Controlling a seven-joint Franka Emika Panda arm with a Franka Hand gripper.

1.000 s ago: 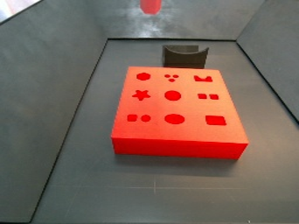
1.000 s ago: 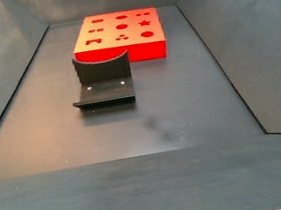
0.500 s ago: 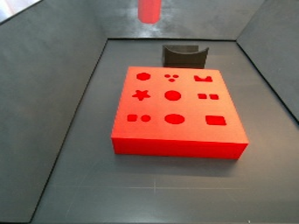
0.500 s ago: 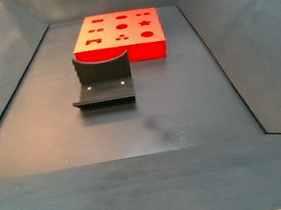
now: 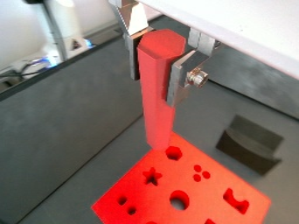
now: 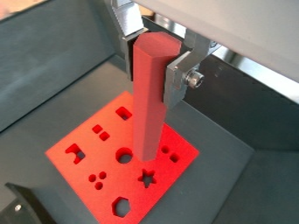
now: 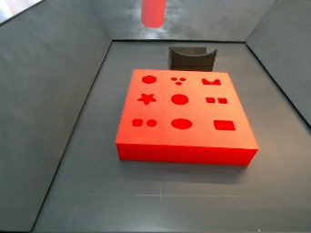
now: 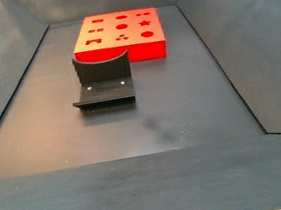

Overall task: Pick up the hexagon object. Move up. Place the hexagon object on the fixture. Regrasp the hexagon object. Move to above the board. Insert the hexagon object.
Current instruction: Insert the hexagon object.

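Note:
My gripper (image 5: 155,83) (image 6: 152,79) is shut on the upper end of the hexagon object (image 5: 158,114) (image 6: 147,122), a long red-pink rod hanging upright high over the board (image 5: 163,194) (image 6: 76,140). In a side view only the rod's lower end (image 7: 153,11) shows at the top edge, behind the board (image 7: 165,136), and the gripper itself is out of frame. The board (image 8: 121,54) is a thick red slab with shaped holes. The dark fixture (image 7: 192,56) (image 8: 103,78) (image 5: 251,144) stands on the floor just beyond one short end of the board.
Sloping grey walls (image 7: 61,82) (image 8: 236,50) enclose the dark floor (image 8: 160,124) on all sides. Cables and a white stand (image 5: 65,35) lie outside the wall.
In the side view the rod's lower end has come down a little from the top edge. Board and fixture have not moved.

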